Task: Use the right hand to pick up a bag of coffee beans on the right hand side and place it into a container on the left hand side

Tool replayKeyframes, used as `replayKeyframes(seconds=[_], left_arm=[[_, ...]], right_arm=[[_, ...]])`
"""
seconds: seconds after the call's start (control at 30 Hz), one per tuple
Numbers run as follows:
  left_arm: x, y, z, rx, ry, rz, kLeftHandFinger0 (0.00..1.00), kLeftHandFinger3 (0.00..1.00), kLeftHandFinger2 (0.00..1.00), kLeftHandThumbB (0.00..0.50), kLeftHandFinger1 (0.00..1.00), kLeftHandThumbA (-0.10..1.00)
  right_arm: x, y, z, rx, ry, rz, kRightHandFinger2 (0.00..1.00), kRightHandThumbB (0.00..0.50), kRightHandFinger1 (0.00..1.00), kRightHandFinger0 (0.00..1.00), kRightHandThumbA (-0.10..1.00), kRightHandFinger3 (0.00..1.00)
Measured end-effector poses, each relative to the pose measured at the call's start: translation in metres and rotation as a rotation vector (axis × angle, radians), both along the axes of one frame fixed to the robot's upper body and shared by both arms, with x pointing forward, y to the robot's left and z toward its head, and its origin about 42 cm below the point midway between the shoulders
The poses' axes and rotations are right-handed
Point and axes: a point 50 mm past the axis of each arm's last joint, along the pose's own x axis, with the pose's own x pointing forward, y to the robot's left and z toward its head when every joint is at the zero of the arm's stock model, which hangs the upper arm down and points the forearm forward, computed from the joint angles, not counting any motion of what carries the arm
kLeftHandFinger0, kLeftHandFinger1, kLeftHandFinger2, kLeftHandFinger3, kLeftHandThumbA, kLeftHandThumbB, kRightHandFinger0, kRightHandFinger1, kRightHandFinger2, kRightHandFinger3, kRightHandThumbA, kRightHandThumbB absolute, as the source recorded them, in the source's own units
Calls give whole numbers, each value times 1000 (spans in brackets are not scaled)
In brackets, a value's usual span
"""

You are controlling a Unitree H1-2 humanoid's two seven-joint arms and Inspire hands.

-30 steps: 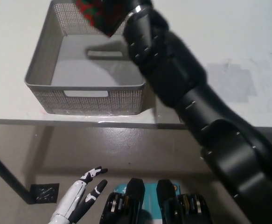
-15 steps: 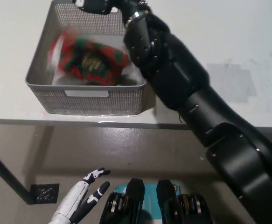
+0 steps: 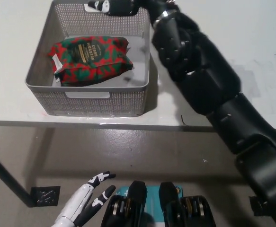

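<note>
Red-green coffee bag [image 3: 91, 58] (gold label) lying flat.

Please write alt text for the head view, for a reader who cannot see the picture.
A red and green coffee bag lies flat inside a grey mesh basket on a white table. The black right hand is above the basket's far rim, holding nothing. The white left hand hangs low at the bottom left, open, below the table edge.
</note>
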Motion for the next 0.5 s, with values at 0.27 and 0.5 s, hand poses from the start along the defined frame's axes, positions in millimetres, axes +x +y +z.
replayKeyframes(seconds=[0.27,0.5], left_arm=[[0,0,-1,1,8,-4,1000,1000,1000,52,1000,1000],[0,0,-1,2,12,-1,1000,1000,1000,43,1000,1000]], right_arm=[[-30,-60,10,102,-91,-9,1000,247,1000,1000,994,1000],[-68,-114,-19,237,-105,-23,1000,267,1000,1000,1000,1000]])
